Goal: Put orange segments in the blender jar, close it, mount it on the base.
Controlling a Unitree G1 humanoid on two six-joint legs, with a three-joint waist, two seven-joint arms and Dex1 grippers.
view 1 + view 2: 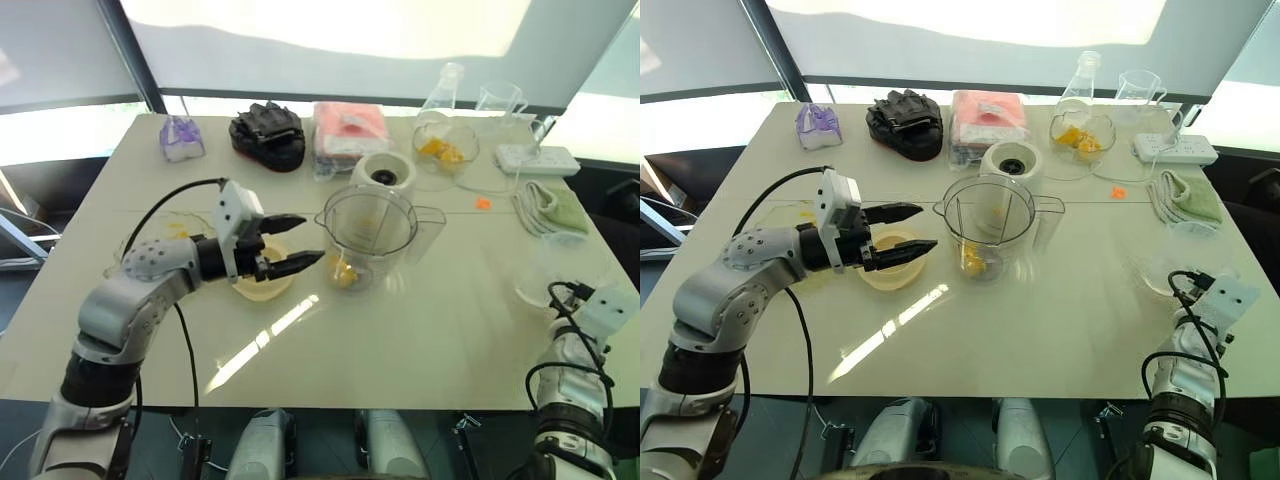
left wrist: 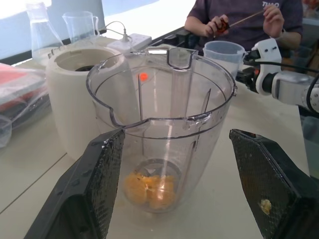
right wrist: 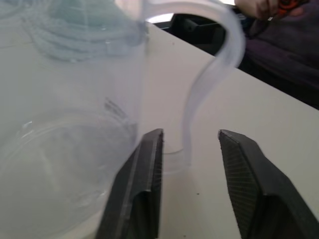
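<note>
Biggest thing first: the surface (image 1: 430,340) is a pale tabletop with most of the clutter along the far edge. The blender jar (image 1: 368,238) stands upright near the middle, mouth open and no lid on it. The base (image 1: 384,176) is right behind it, just beside or maybe touching it, I can't tell which, with its dark socket facing up.

The left gripper (image 1: 298,243) hangs level just to the jar's left, jaws spread with nothing between them, pointing at the jar wall. Under it sits the flat cream lid (image 1: 262,283), on the surface next to the jar. In the right wrist view the right gripper (image 3: 188,169) has its jaws parted on either side of the handle of a clear measuring cup (image 3: 75,124), not clamped on it as far as I can see.

Smallest stuff: a few orange segments (image 2: 148,188) are already lying in the bottom of the jar, with more in a glass bowl (image 1: 445,148) further back and one stray bit (image 1: 483,203) on the surface.

My read is that loading is done or almost done, and closing comes next. To do it well I'd drop the left jaws onto the lid's rim, lift it flat, and set it square over the mouth without nudging the jar. That jar is light and clear-walled, so a sideways bump could slide it into the base.
</note>
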